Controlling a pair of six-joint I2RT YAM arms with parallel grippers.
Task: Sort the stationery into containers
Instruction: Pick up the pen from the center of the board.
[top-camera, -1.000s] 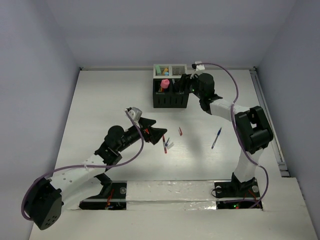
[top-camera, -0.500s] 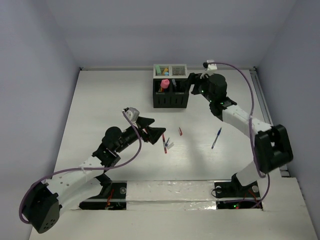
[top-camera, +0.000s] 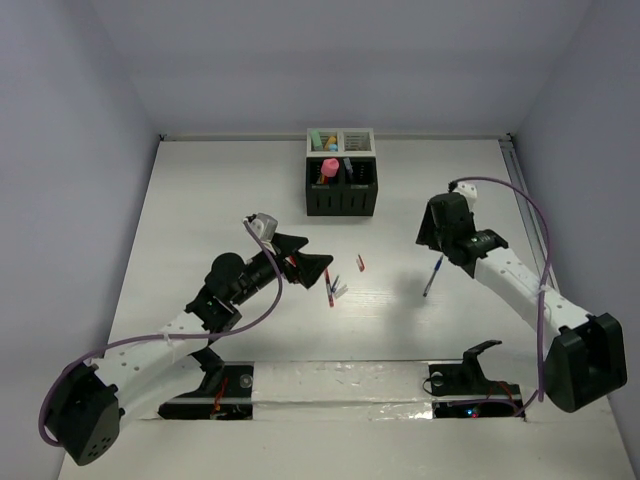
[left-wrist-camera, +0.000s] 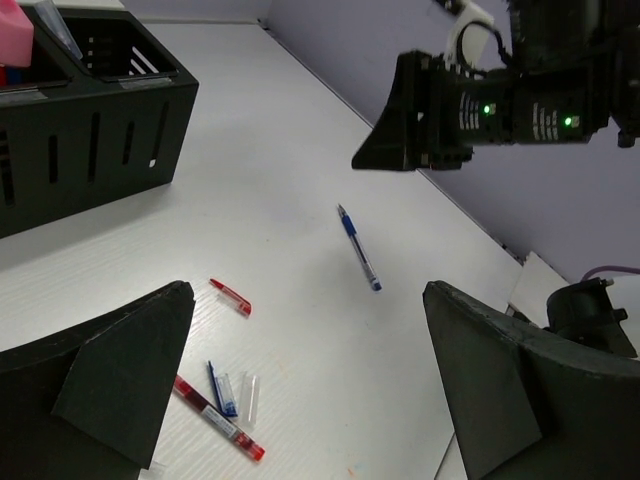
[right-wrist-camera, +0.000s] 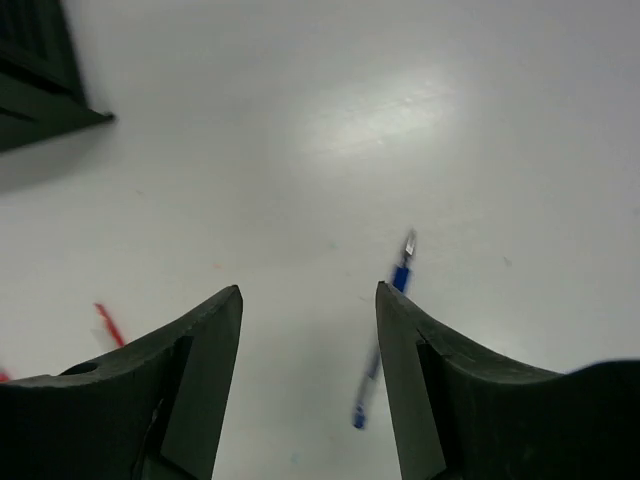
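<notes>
Only a dark corner of the black box (right-wrist-camera: 40, 70) shows in the right wrist view. The blue pen (right-wrist-camera: 401, 276) is blurred there, part of it running just beside one finger. The left wrist view cuts the box off at the frame's left edge; a pink marker (left-wrist-camera: 14, 32) stands in it, half out of frame. The white box (top-camera: 341, 140) joins the black box on its far side, and what sits in its compartments is too small to name. On the near side of the black box a red pen (top-camera: 329, 288), a short red piece (top-camera: 360, 264) and some small clear bits (left-wrist-camera: 250, 398) lie close together on the table (top-camera: 230, 190). The blue pen lies apart from them, to the near right of the box. The left arm stretches high above the table, and the left tool (top-camera: 318, 252) is spread wide and empty beside the red pen. The right arm reaches in from the right, and the right tool (top-camera: 428, 240) hangs over the blue pen's far end, jaws apart, holding nothing
</notes>
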